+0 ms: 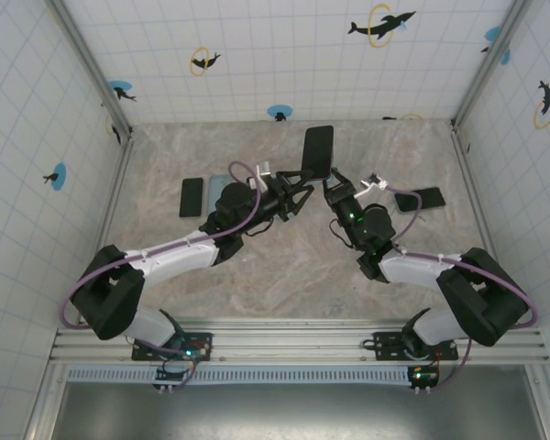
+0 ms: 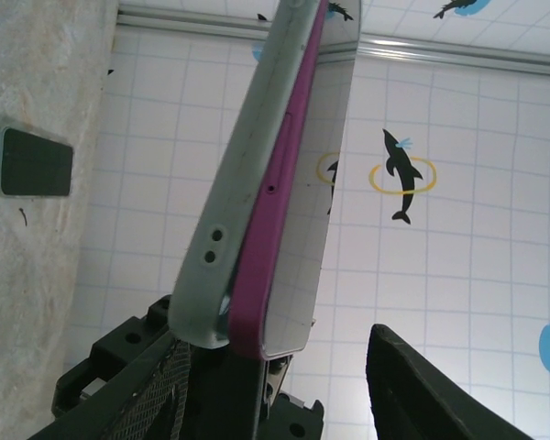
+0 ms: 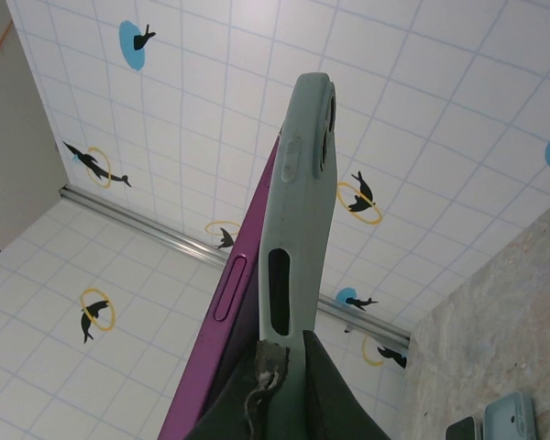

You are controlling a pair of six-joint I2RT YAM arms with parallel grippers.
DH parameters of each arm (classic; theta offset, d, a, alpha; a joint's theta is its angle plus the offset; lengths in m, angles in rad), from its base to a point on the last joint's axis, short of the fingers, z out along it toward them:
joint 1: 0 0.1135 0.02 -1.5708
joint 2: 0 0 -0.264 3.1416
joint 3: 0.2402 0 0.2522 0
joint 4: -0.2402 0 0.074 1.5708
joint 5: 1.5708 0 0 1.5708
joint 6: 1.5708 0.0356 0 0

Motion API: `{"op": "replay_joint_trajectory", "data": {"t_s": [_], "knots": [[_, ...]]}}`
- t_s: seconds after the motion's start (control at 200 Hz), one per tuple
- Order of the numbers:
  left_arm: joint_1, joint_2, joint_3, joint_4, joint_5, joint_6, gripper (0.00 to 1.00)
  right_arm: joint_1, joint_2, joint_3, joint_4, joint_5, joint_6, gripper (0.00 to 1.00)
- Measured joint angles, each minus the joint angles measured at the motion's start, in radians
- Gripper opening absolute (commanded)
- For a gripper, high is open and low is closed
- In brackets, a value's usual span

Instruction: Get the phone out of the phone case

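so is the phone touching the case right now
Touching: in the left wrist view the purple phone leans at an angle against the grey case at one end.

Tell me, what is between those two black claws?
The purple phone, partly in its pale case, stands upright between left gripper and right gripper in the top view; the right one pinches the case.

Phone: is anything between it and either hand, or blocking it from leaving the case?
Nothing visible. The right hand grips the case with the phone partly out; the open left hand straddles both.
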Motion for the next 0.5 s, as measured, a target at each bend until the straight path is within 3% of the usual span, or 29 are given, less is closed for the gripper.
{"op": "replay_joint_trajectory", "data": {"t_s": [0.5], "knots": [[-0.013, -0.038, -0.009, 0.007, 0.0, 0.0, 0.44, -0.01, 0.012, 0.0, 0.008, -0.016, 0.003, 0.01]]}}
